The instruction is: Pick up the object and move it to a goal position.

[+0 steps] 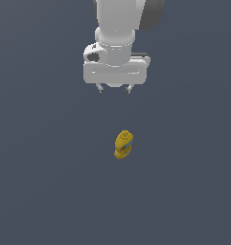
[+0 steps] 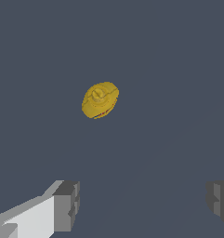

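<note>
The object (image 1: 123,145) is a small yellow-orange lumpy bottle shape with a thin light-blue band, standing upright on the dark grey floor in the middle of the exterior view. The white gripper (image 1: 115,89) hangs above and behind it, well apart from it, with its fingers spread and nothing between them. In the wrist view the object (image 2: 100,100) shows from above as a yellow oval, away from the two grey fingertips (image 2: 67,204), which stand wide apart.
A flat dark grey floor (image 1: 40,191) fills both views. Nothing else shows on it.
</note>
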Robot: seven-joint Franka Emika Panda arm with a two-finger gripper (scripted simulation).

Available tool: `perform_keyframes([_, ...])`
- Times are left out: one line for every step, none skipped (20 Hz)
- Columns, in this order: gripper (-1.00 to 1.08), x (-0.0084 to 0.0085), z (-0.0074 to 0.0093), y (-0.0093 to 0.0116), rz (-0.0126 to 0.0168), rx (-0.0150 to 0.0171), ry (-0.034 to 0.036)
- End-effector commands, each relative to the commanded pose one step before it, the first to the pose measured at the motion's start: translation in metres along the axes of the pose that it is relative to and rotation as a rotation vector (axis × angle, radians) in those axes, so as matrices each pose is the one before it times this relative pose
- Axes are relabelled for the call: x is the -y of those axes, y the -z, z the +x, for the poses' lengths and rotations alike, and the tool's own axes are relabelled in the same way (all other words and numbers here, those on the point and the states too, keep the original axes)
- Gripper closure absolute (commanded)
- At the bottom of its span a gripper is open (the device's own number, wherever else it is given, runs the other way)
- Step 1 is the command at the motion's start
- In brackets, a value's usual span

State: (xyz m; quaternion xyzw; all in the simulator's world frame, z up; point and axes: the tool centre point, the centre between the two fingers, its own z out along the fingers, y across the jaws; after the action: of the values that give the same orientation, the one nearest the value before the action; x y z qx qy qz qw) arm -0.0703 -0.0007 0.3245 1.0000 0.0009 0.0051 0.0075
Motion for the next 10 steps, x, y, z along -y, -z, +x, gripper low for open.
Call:
perform_keyframes([-0.92, -0.00001, 0.0, 0.0, 0.0, 0.0, 0.0])
perform_keyframes([-0.92, -0.00004, -0.00002, 0.0, 0.0, 0.0, 0.0])
perform_keyframes([-0.92, 0.00018, 0.00021, -0.00046, 0.00156, 0.00083, 0.00146])
perform_keyframes([-0.92, 0.00015, 0.00021, -0.00054, 0.00185, 0.00098, 0.0018])
perform_keyframes([-0.92, 0.0002, 0.00027, -0.00072, 0.00253, 0.00134, 0.00266])
perform_keyframes([-0.92, 0.00021, 0.00027, -0.0008, 0.00293, 0.00154, 0.00346])
perform_keyframes([-0.92, 0.0002, 0.00023, -0.00083, 0.00323, 0.00167, 0.00444])
perform_keyframes([-0.92, 0.00014, 0.00011, -0.00065, 0.00282, 0.00144, 0.00473])
perform_keyframes([-0.92, 0.00006, -0.00002, -0.00037, 0.00193, 0.00097, 0.0041])
perform_keyframes([-0.92, 0.00004, -0.0001, -0.00017, 0.00122, 0.00061, 0.00339])
